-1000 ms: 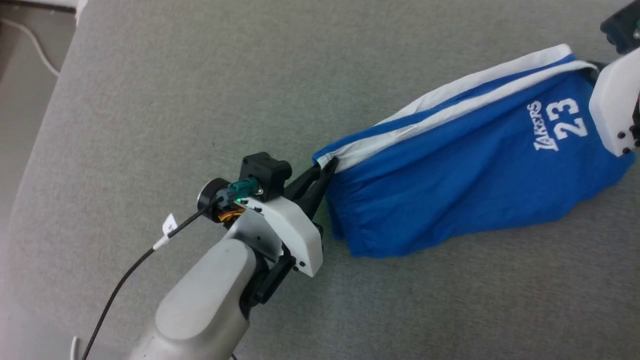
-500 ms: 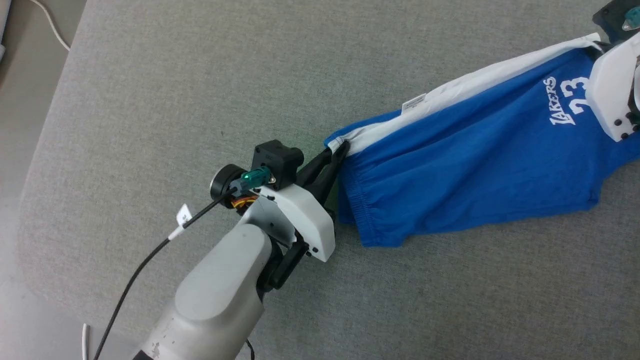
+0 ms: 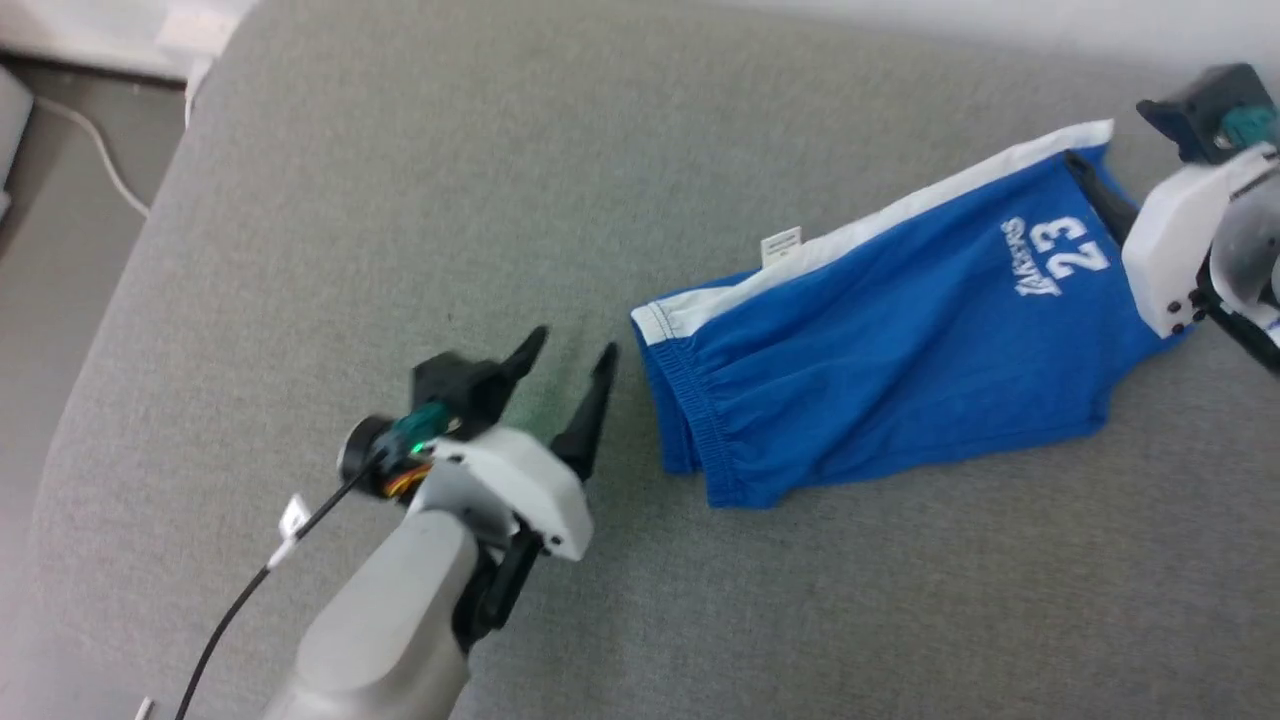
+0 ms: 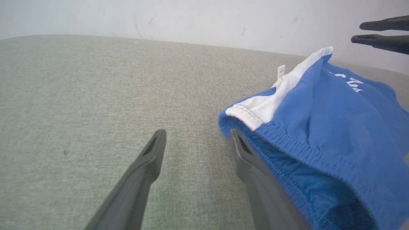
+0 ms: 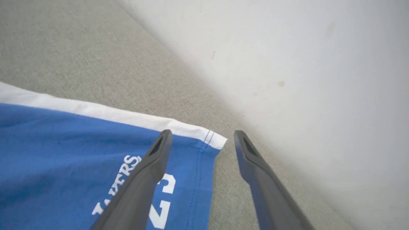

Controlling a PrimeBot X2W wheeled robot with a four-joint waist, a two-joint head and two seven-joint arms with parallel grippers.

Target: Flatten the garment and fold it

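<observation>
- left gripper [image 3: 572,348]: spread wide, pinching nothing, sitting low over the grey fabric surface [image 3: 400,200]
- garment [image 3: 880,350] just past its fingertips and off to its right side, close, but with a strip of grey showing between them in the head view
- from the left wrist view, elastic waistband [image 4: 303,153] right beside the right-hand finger, white corner bit nearest the tips; can't tell if actually touching there
- small white tag [image 3: 781,246] poking out of the far edge, further along from the left gripper toward the other one
- right gripper [image 5: 202,132]: also spread wide, not clamped on anything
- hem corner of the garment, white stripe [image 5: 111,113] and all, lying under and between its two fingers; one finger over the blue cloth, the other over bare grey
- "Lakers 23" print [image 5: 126,167] tucked right next to that left-hand finger, back toward the gripper's base
- pale wall [image 5: 319,64] just beyond the right gripper's tips
- laid out flat-ish overall, a few wrinkles, stretched lengthwise from one gripper to the other
</observation>
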